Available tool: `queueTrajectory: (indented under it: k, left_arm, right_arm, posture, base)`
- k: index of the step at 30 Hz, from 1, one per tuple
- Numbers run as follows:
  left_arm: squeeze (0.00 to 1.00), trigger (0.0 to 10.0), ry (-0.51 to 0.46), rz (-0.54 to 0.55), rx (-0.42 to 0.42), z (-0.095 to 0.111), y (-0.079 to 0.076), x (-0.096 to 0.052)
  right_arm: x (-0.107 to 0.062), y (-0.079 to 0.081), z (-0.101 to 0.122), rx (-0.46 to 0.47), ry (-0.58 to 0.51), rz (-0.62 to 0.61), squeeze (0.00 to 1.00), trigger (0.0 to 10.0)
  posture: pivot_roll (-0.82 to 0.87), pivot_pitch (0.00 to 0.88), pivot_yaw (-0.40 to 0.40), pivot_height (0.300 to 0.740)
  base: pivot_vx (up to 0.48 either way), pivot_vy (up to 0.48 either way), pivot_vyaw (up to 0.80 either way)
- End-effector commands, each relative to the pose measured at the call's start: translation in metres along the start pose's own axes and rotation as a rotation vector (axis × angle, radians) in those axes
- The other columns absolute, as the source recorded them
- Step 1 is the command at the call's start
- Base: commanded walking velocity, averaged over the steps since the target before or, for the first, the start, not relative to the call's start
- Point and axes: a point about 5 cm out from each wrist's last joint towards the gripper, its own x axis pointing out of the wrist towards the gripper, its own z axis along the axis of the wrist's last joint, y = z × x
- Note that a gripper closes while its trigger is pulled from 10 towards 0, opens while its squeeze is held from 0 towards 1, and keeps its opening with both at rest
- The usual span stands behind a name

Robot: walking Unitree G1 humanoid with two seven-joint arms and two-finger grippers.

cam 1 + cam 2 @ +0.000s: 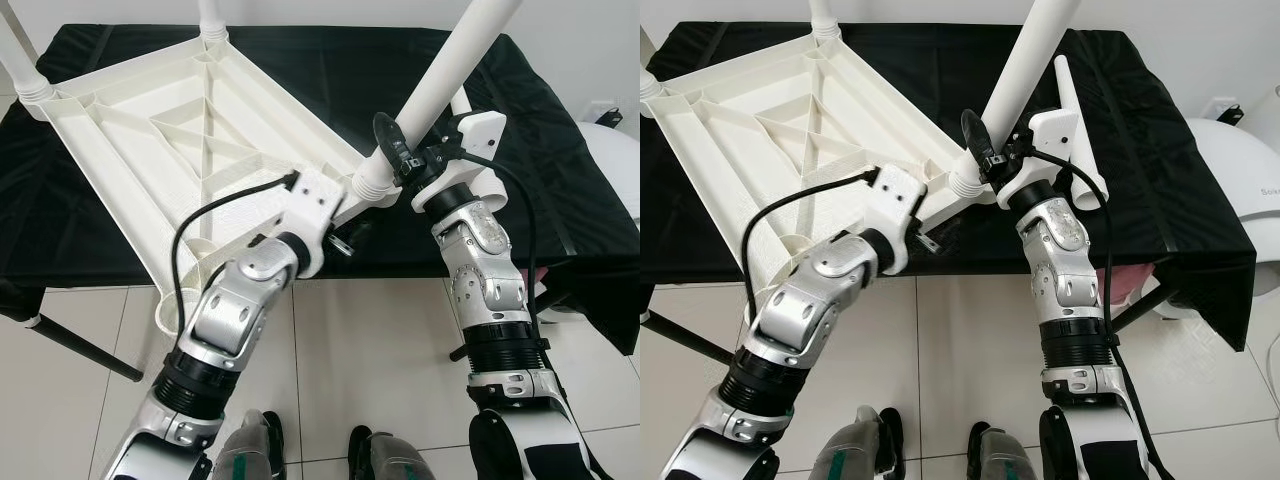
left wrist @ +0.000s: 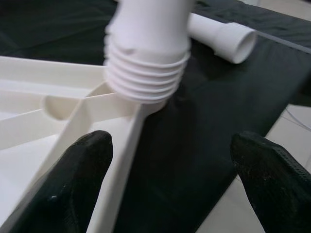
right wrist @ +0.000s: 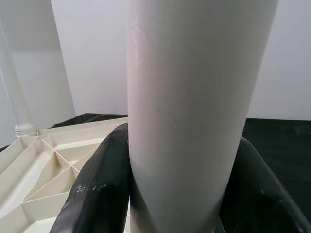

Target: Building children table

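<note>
While unlabelled, right tool (image 1: 400, 150) grips leg (image 1: 455, 65).

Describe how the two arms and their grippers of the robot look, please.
Both arms are silver metal with black ribbed joint rings. Each wrist carries a white block with a black cable looping out. The left gripper and right gripper each have two long black fingers.

Right hand (image 3: 177, 194) around table leg (image 3: 194, 97)
</note>
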Motion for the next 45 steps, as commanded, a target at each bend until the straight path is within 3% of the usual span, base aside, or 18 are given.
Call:
queueTrajectory:
  k: [1,12,19,30,31,32,33,34,35,36,40,41,42,45]
  left_arm:
    - [0.00,10.0,0.042,-0.021,0.008,-0.005,-0.004,0.005]
    - [0.00,10.0,0.130,0.046,0.001,-0.013,0.017,0.017]
    - [0.00,10.0,0.213,0.116,-0.012,-0.032,0.042,0.019]
    - [0.00,10.0,0.212,0.052,0.020,-0.032,0.035,0.027]
    - [0.00,7.4,0.207,0.042,0.025,-0.031,0.033,0.028]
    - [0.00,5.9,0.202,0.035,0.030,-0.030,0.033,0.029]
    - [0.00,5.9,0.202,0.035,0.030,-0.030,0.033,0.029]
    - [0.00,2.7,0.200,0.031,0.025,-0.030,0.032,0.030]
    - [0.00,1.8,0.197,0.029,0.024,-0.030,0.032,0.031]
    - [0.00,0.0,0.194,0.026,0.025,-0.030,0.032,0.031]
    - [0.00,0.0,0.193,0.017,0.030,-0.030,0.032,0.032]
    - [0.00,5.9,0.197,0.010,0.033,-0.030,0.031,0.032]
    - [0.00,10.0,0.202,0.002,0.036,-0.030,0.031,0.032]
    - [0.00,10.0,0.208,-0.002,0.037,-0.031,0.031,0.032]
  right_arm:
    - [-0.001,-0.001,0.006,-0.006,-0.034,-0.003,0.00,10.0]
    - [-0.004,-0.001,0.008,-0.012,-0.044,-0.011,0.00,10.0]
    - [-0.003,0.000,0.011,-0.013,-0.050,-0.009,0.00,10.0]
    - [-0.004,-0.003,0.012,-0.022,-0.049,-0.019,0.00,10.0]
    - [-0.004,-0.003,0.012,-0.022,-0.049,-0.020,0.00,10.0]
    - [-0.004,-0.003,0.012,-0.023,-0.048,-0.021,0.00,10.0]
    - [-0.004,-0.003,0.012,-0.023,-0.048,-0.021,0.00,10.0]
    - [-0.005,-0.003,0.012,-0.024,-0.048,-0.023,0.00,10.0]
    - [-0.005,-0.003,0.013,-0.025,-0.048,-0.024,0.00,10.0]
    - [-0.005,-0.003,0.013,-0.026,-0.048,-0.025,0.00,10.0]
    - [-0.006,-0.004,0.013,-0.030,-0.047,-0.030,0.00,10.0]
    - [-0.006,-0.005,0.013,-0.032,-0.046,-0.032,0.00,10.0]
    - [-0.006,-0.006,0.013,-0.035,-0.045,-0.033,0.00,10.0]
    - [-0.007,-0.006,0.013,-0.036,-0.044,-0.034,0.00,10.0]
  posture:
    - [-0.05,0.150,-0.005,0.740]
    - [-0.06,0.148,0.006,0.740]
    - [-0.06,0.157,0.006,0.740]
    - [-0.07,0.163,0.013,0.740]
    - [-0.07,0.163,0.013,0.740]
    - [-0.08,0.164,0.016,0.740]
    - [-0.08,0.164,0.016,0.740]
    - [-0.08,0.163,0.017,0.740]
    - [-0.08,0.163,0.017,0.740]
    - [-0.08,0.163,0.017,0.740]
    - [-0.09,0.163,0.018,0.740]
    - [-0.09,0.163,0.019,0.740]
    - [-0.09,0.163,0.020,0.740]
    - [-0.09,0.162,0.020,0.740]
  base:
    - [0.000,0.000,0.00]
    - [0.000,0.000,0.00]
    - [0.000,0.000,0.00]
    - [0.000,0.000,0.00]
    - [0.000,0.000,0.00]
    - [0.000,0.000,0.00]
    - [0.000,0.000,0.00]
    - [0.000,0.000,0.00]
    - [0.000,0.000,0.00]
    - [0.000,0.000,0.00]
    - [0.000,0.000,0.00]
    - [0.000,0.000,0.00]
    - [0.000,0.000,0.00]
    - [0.000,0.000,0.00]
